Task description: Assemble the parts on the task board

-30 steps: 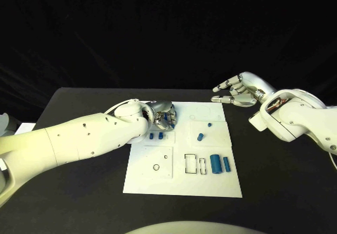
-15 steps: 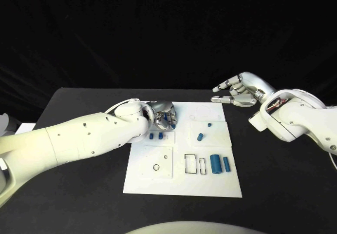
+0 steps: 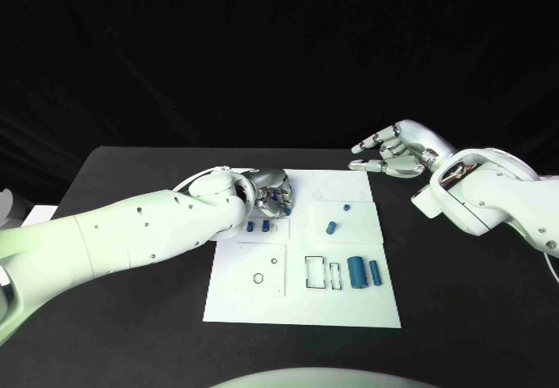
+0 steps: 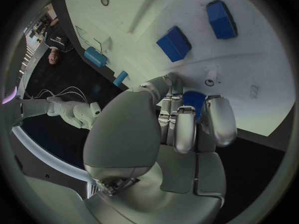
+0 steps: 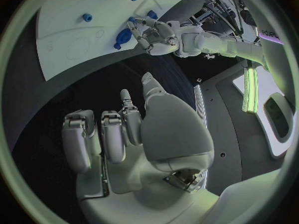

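The white task board [image 3: 303,303] lies in the middle of the table. My left hand [image 3: 271,192] hangs over its far-left part, fingers curled round a small blue part [image 4: 193,99]. Two blue blocks [image 3: 250,227] [image 3: 266,227] lie just in front of that hand; they appear again in the left wrist view [image 4: 174,43] [image 4: 221,19]. Two small blue pieces [image 3: 345,208] [image 3: 332,227] sit on the board's right half. Two blue cylinders [image 3: 358,272] [image 3: 375,270] lie nearer me beside rectangular outlines. My right hand [image 3: 394,152] hovers off the board's far-right corner, fingers apart and holding nothing.
Black table [image 3: 466,291] surrounds the board on all sides. Ring and rectangle outlines [image 3: 314,272] mark the board's near half. The right wrist view shows the board [image 5: 69,45] and my left hand [image 5: 156,35] beyond my right hand's fingers [image 5: 112,134].
My left hand has tucked its fingers in slightly over the board's far-left part. The right hand and the loose parts have stayed put.
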